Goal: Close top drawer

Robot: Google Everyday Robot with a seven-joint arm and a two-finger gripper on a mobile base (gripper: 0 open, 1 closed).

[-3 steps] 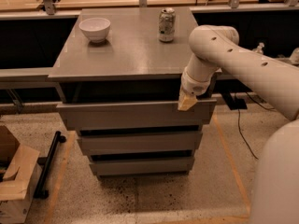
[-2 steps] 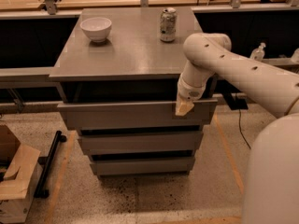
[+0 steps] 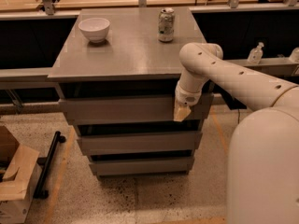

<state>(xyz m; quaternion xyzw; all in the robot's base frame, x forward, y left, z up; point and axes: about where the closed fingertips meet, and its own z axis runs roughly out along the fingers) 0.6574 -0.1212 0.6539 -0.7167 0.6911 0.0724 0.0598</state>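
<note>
Grey cabinet top [image 3: 131, 55] fills the middle of my view, and just under its front lip sits the top drawer [image 3: 121, 108], the widest of three fronts, still standing forward of the two lower drawers [image 3: 140, 142] with a dark strip of open box showing above its panel. Compared with a second ago that strip is thinner and the panel sits closer to the lip, so I judge the push is working though the drawer is still well open. The gripper [image 3: 181, 112] is planted against the right end of the drawer front, its tan fingers looking clenched into one wedge and grasping nothing, used as a pusher. Over the same second the white arm [image 3: 233, 76] has reached further in and its elbow now hangs over the cabinet's right front corner. Because contact is so far to the right, I would watch for the drawer skewing on its slides as I keep driving straight in. On the top, well back from the edge, a white bowl [image 3: 95, 29] stands at the left and a drinks can [image 3: 166, 24] upright towards the right; neither is near the arm. Further out, a cardboard box [image 3: 16, 181] sits on the speckled floor at lower left.
</note>
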